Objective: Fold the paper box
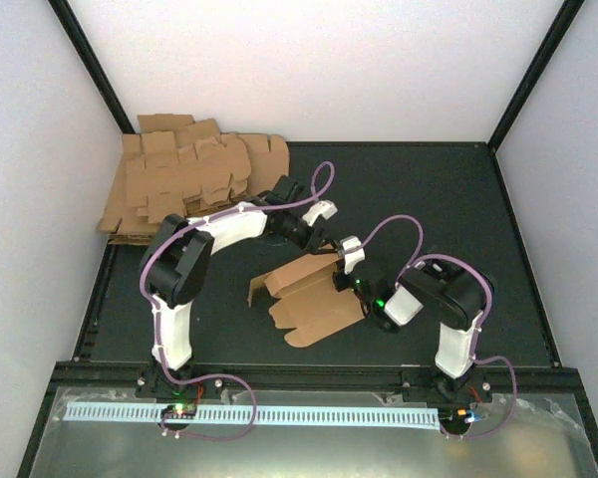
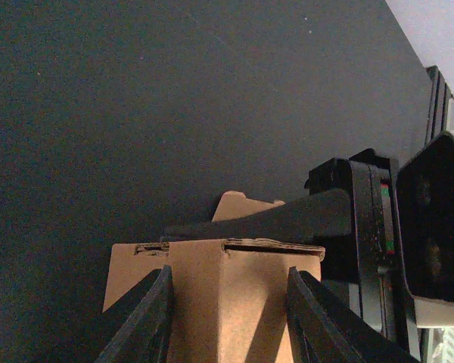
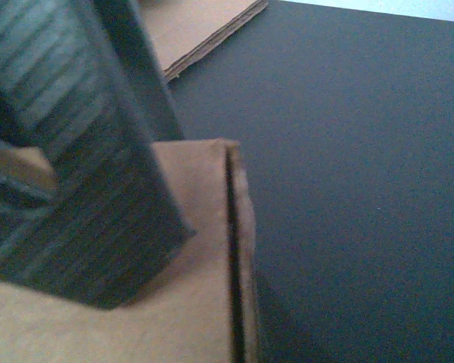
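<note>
Left gripper (image 2: 228, 291) fingers (image 2: 147, 321) straddle a raised fold of the paper box (image 2: 250, 318), with the half-spread jaws clasping it. Just beyond their tips, the right gripper (image 1: 356, 282), nearly closed, pinches a thin edge panel of the box. Stacked cardboard sheets (image 1: 179, 184) lie well behind the left gripper.

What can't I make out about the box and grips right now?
Top view: the arms' own wrists cover where both grippers meet the paper box.
Left wrist: bottom edge cuts off the box below the left gripper.
Right wrist: right gripper's finger is blurred, too close; whether it pinches cardboard is unclear.
</note>
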Controlling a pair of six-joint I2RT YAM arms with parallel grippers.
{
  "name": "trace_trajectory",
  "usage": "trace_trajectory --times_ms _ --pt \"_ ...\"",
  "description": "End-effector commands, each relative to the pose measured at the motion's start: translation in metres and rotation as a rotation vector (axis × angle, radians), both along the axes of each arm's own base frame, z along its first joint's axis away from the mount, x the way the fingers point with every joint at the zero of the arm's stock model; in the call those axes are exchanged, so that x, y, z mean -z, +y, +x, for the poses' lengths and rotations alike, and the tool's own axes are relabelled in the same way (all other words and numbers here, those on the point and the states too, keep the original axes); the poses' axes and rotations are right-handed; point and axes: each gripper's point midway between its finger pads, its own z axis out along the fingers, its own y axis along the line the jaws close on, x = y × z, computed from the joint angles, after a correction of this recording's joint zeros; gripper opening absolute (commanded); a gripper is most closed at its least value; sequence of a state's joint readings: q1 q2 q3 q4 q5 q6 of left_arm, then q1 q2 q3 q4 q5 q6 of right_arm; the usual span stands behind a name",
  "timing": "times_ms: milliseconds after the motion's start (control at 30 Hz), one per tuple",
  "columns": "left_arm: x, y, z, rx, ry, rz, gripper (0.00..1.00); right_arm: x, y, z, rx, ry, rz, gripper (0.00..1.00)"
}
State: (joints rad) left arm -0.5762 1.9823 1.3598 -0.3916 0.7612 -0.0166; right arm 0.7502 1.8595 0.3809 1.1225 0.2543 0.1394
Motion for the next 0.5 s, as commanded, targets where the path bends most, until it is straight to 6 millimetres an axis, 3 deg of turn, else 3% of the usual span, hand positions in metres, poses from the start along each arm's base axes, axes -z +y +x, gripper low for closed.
trace_trajectory --times_ms 0,100,333,467 --pt "0.011 0.003 -0.02 0.003 0.081 0.027 0.43 -0.021 -0.01 0.015 0.112 -0.076 0.044 0.22" --pt "0.011 0.005 -0.019 -0.009 0.072 0.035 0.44 -0.022 -0.012 0.014 0.12 -0.084 0.053 0.29" --pt "0.006 0.006 -0.013 -0.029 0.044 0.035 0.46 -0.03 -0.014 -0.001 0.072 -0.113 0.084 0.34" --pt "0.003 0.004 -0.013 -0.028 0.041 0.025 0.46 -0.027 -0.013 0.001 0.07 -0.103 0.063 0.18"
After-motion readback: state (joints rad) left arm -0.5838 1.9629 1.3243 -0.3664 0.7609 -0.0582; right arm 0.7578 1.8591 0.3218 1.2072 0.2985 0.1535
